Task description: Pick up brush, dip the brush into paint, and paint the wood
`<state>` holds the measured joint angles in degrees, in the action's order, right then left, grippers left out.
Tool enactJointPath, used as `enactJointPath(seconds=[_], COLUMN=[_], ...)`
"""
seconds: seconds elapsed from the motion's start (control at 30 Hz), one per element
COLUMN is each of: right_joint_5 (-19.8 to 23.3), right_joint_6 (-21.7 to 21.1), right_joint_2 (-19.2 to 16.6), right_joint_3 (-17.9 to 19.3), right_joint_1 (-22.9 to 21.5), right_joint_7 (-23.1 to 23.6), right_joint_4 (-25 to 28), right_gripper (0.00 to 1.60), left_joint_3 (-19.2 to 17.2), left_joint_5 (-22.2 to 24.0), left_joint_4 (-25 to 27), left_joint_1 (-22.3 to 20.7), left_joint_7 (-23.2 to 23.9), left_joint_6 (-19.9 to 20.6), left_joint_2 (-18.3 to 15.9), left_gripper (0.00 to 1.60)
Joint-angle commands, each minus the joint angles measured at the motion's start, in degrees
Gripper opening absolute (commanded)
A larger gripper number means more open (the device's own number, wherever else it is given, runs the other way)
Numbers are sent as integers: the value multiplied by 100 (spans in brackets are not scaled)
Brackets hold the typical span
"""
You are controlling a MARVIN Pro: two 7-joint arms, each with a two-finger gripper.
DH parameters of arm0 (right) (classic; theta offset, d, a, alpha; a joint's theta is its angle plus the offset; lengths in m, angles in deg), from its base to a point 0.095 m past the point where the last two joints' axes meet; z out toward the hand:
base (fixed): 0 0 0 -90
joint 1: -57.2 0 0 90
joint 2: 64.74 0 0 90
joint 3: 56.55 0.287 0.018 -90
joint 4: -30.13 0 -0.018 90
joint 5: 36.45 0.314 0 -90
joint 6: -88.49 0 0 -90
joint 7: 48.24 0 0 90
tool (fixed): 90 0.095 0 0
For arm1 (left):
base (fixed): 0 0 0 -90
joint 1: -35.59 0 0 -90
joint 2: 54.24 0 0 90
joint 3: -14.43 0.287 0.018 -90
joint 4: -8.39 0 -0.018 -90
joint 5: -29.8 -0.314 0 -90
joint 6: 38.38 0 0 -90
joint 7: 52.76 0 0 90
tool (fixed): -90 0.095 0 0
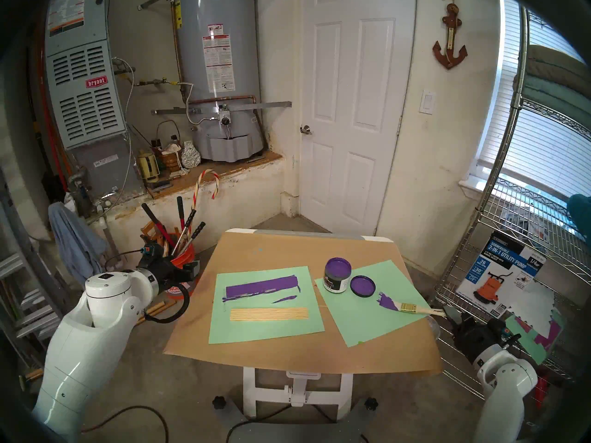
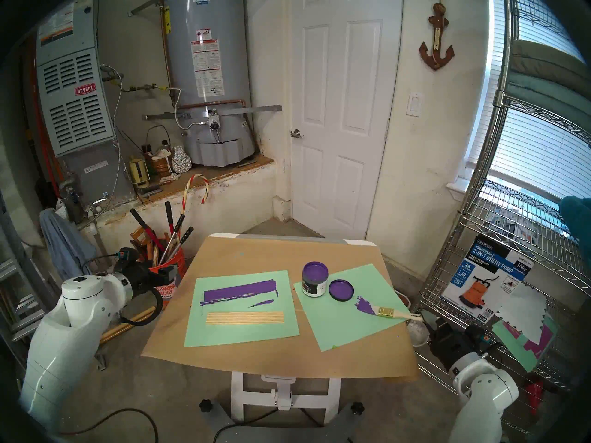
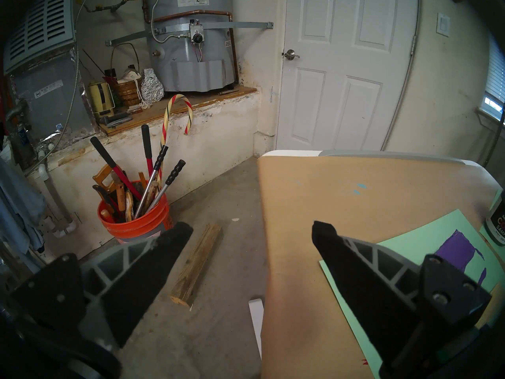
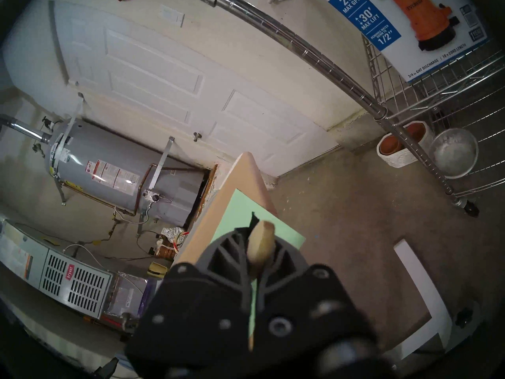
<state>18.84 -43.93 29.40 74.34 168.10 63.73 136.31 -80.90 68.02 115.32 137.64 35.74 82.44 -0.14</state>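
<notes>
The brush [image 1: 407,307] lies low over the right green sheet [image 1: 358,324], purple bristles pointing left on a purple smear. My right gripper [image 1: 447,314] is shut on the end of its pale handle at the table's right edge; the handle tip shows between the fingers in the right wrist view [image 4: 261,250]. The open paint jar [image 1: 337,274] stands behind the brush, its lid [image 1: 362,285] beside it. The bare tan wood [image 1: 269,314] lies on the left green sheet. My left gripper [image 3: 250,230] is open and empty, off the table's left edge.
A purple bar-shaped smear [image 1: 260,289] lies behind the wood. An orange bucket of tools [image 1: 182,260] stands on the floor left of the table. A wire shelf [image 1: 527,241] with a pump box stands close on the right. A wooden block [image 3: 196,263] lies on the floor.
</notes>
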Motion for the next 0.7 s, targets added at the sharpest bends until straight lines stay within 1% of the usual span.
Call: enactJointPath(seconds=[0.0,0.1,0.17,0.2,0.23,0.27,0.33,0.37,0.4,0.43,0.57,0.6,0.67], right_joint_5=[173,236,250,236,232,250,244,296,282,263,364,367,423], right_joint_6=[-180,-317,-404,-391,-447,-511,-577,-628,-649,-652,-924,-1023,-1171], right_joint_2=[-73,-135,-242,-340,-349,-458,-530,-616,-667,-750,-904,-915,-969], right_joint_3=[101,181,247,263,303,318,396,422,467,504,639,667,675], right_joint_1=[-94,-101,-133,-149,-133,-163,-190,-264,-277,-324,-458,-447,-531], right_joint_7=[1,-3,21,110,67,126,87,138,132,137,38,-21,-59], right_joint_4=[588,846,984,1012,1157,1164,1383,1337,1496,1530,1769,1914,1964], right_gripper=[0,0,0,0,0,0,0,0,0,0,0,0,0], left_joint_3=[-52,-50,-48,-46,-45,-43,-42,-42,-41,-40,-40,-41,-43], left_joint_5=[9,8,7,7,7,7,6,6,6,6,6,6,7], left_joint_4=[85,81,78,76,75,73,71,70,69,68,68,69,71], left_joint_1=[-30,-32,-34,-36,-36,-38,-39,-39,-40,-41,-41,-40,-39], left_joint_7=[-4,-3,-2,-1,-1,-1,-1,0,0,0,1,1,0], left_joint_6=[-15,-16,-17,-17,-18,-18,-18,-19,-19,-19,-19,-19,-19], left_joint_2=[-11,-12,-12,-12,-13,-14,-14,-14,-14,-15,-15,-14,-14], left_gripper=[160,160,160,160,160,160,160,160,160,160,160,160,160])
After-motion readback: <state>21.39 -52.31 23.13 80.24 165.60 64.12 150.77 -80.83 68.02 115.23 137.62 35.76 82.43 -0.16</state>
